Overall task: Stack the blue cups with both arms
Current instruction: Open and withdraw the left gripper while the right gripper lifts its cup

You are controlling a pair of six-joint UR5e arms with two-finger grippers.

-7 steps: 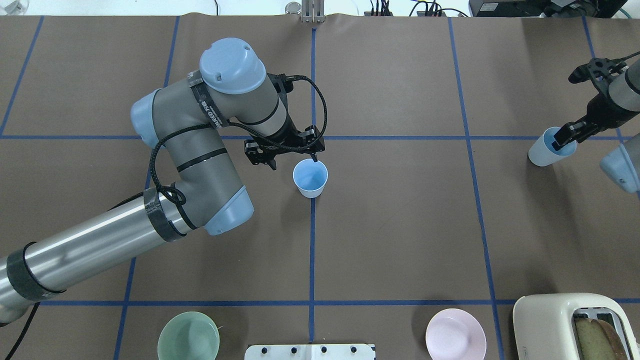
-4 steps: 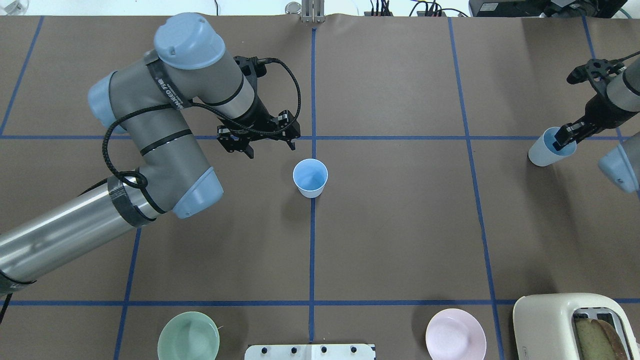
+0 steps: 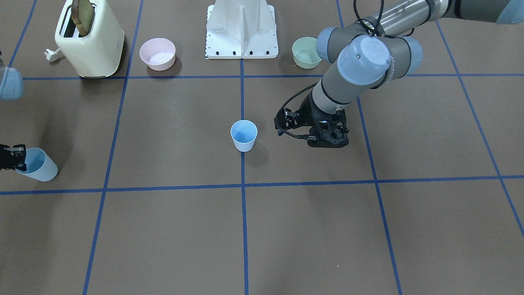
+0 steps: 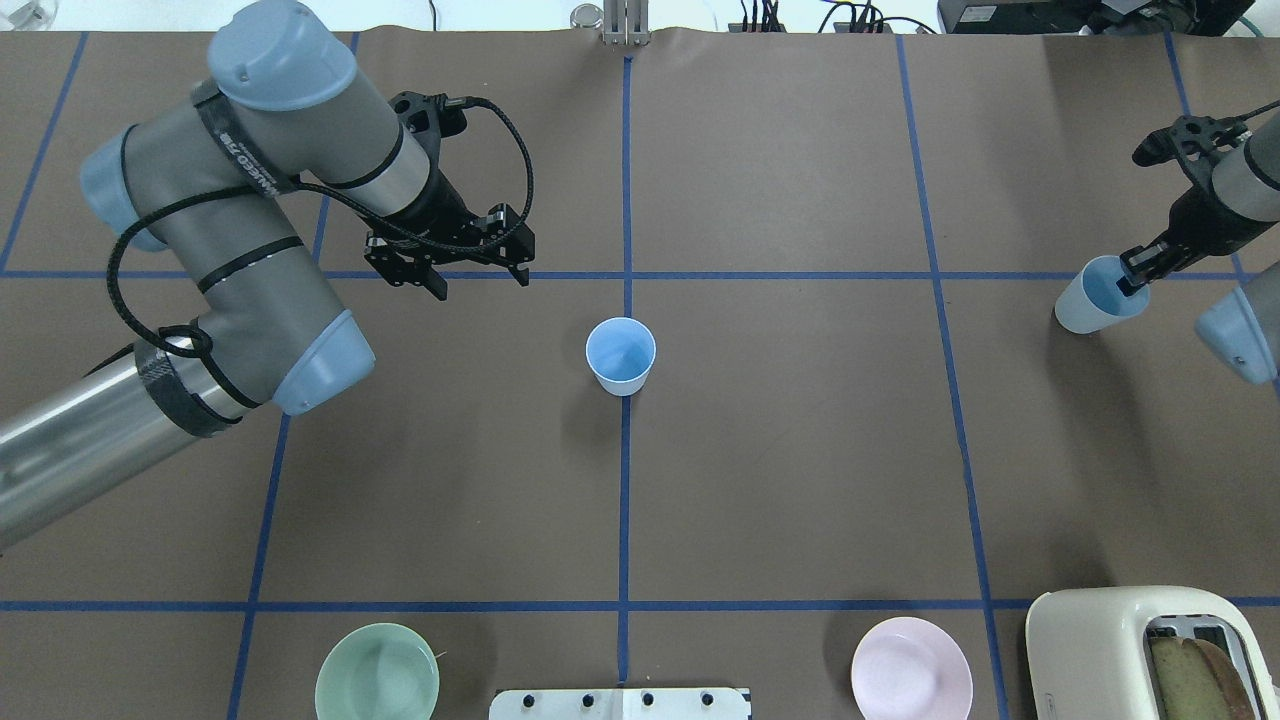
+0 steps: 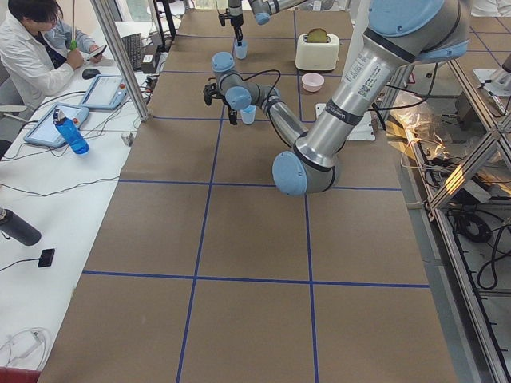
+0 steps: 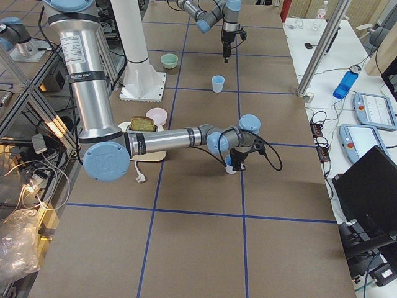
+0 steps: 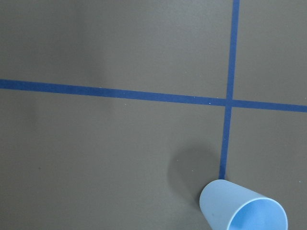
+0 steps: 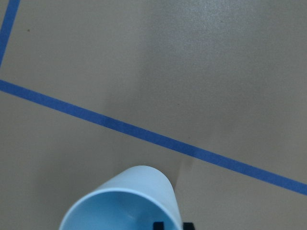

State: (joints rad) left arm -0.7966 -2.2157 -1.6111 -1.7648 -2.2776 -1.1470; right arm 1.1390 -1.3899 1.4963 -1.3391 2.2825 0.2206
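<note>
Pulled back from the centre cup [image 4: 620, 355] since a second ago, the left pincer [image 4: 480, 281] now hangs off to the robot's left of it, over the cross tape line, fingers apart and empty. That cup has not shifted: it stands upright and alone on the desk [image 4: 800, 450], on the middle tape line just on the robot's side of the crossing. The right pincer [image 4: 1136, 274] has stayed at the right-hand cup [image 4: 1090, 300], drawn nearly shut and clamped on its rim, one finger inside the wall.

The overhead view gives the left pincer's open spread. The left wrist view shows no fingers, only the centre cup [image 7: 244, 211] in its lower right corner, just past the tape crossing. The front-facing view cuts the right arm off at its edge, leaving a black fingertip on the right-hand cup [image 3: 39, 167], which looks tilted there. The right wrist view shows this cup's mouth [image 8: 124, 201] at the bottom, with two black finger ends beside it.

Along the robot's edge are a mint-green bowl [image 4: 377, 672], a pink bowl [image 4: 911, 668] and a toaster [image 4: 1110, 640].
</note>
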